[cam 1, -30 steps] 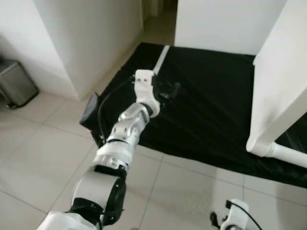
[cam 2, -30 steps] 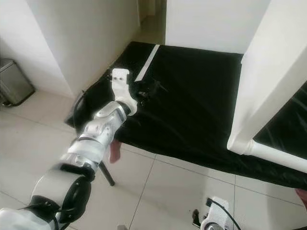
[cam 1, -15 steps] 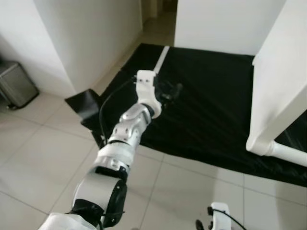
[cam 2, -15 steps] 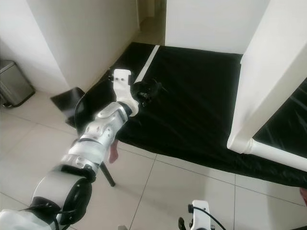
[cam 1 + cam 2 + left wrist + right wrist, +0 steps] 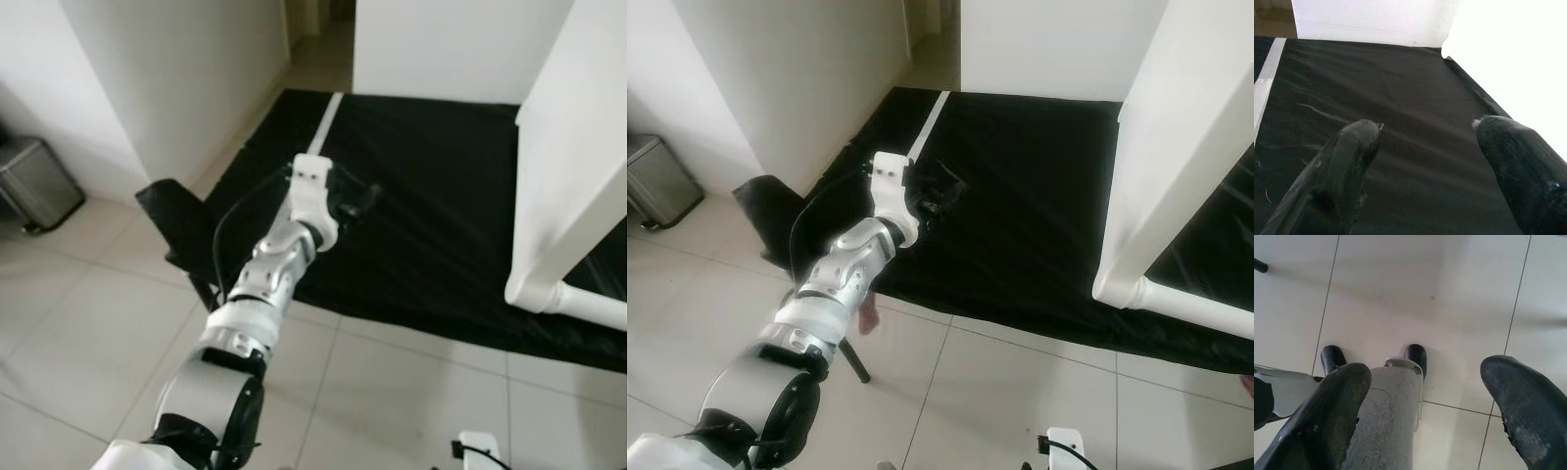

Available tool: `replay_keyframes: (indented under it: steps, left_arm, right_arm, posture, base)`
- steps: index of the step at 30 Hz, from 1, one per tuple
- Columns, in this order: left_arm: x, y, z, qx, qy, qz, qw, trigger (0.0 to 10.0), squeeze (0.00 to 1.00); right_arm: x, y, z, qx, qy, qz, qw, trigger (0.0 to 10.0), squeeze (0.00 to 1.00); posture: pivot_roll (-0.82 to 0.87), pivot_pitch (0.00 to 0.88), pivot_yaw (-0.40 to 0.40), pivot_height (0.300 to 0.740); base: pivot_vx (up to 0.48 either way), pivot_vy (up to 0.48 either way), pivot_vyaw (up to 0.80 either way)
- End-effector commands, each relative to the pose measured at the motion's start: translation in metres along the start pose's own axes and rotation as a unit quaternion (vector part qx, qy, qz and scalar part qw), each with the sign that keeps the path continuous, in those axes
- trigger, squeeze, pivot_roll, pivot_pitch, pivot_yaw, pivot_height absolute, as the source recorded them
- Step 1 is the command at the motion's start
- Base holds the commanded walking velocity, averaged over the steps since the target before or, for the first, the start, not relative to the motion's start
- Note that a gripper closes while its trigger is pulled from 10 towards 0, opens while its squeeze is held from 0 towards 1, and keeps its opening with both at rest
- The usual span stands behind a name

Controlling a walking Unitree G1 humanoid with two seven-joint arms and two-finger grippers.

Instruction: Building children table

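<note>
One hand, the left hand, is held with fingers apart over the black sheet; the white table panel is seen well to its right.

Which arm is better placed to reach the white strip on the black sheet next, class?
Left. The left gripper hovers open over the black sheet, near the white strip. The right gripper hangs low, open, pointing at the floor tiles.
</note>
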State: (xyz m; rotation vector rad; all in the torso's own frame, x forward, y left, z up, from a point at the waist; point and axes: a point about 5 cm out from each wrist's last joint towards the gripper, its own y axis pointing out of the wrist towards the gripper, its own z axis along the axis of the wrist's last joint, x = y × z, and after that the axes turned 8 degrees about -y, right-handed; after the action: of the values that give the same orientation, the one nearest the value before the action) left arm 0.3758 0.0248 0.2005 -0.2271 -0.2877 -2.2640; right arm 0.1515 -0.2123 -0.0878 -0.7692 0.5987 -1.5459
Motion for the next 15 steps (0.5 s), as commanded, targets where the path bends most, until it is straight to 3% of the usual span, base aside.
replay_keyframes:
  steps: [1, 5, 7, 15]
  left_arm:
    - [0.003, -0.003, -0.004, -0.004, 0.021, -0.031, 0.999, 10.0, 0.0]
    - [0.005, -0.004, -0.005, -0.003, 0.042, -0.035, 0.998, 10.0, 0.0]
    - [0.016, -0.009, -0.012, -0.006, 0.129, -0.083, 0.988, 10.0, 0.0]
    - [0.042, -0.012, -0.026, -0.025, 0.166, -0.166, 0.972, 10.0, 0.0]
  right_arm:
    - [-0.001, -0.002, -0.008, -0.013, 0.004, -0.002, 1.0, 10.0, 0.0]
    - [0.0, -0.002, -0.008, -0.014, 0.003, -0.002, 1.0, 10.0, 0.0]
    - [-0.001, -0.001, -0.006, -0.013, 0.002, -0.004, 1.0, 10.0, 0.0]
    - [0.0, -0.001, -0.005, -0.013, 0.0, -0.008, 1.0, 10.0, 0.0]
  posture:
    - [-0.02, 0.048, 0.095, 0.74]
    - [-0.02, 0.05, 0.093, 0.74]
    - [-0.01, 0.052, 0.091, 0.74]
    - [0.0, 0.053, 0.084, 0.74]
  base:
    - [0.0, 0.0, 0.0]
    - [0.0, 0.0, 0.0]
    - [0.0, 0.0, 0.0]
    - [0.0, 0.0, 0.0]
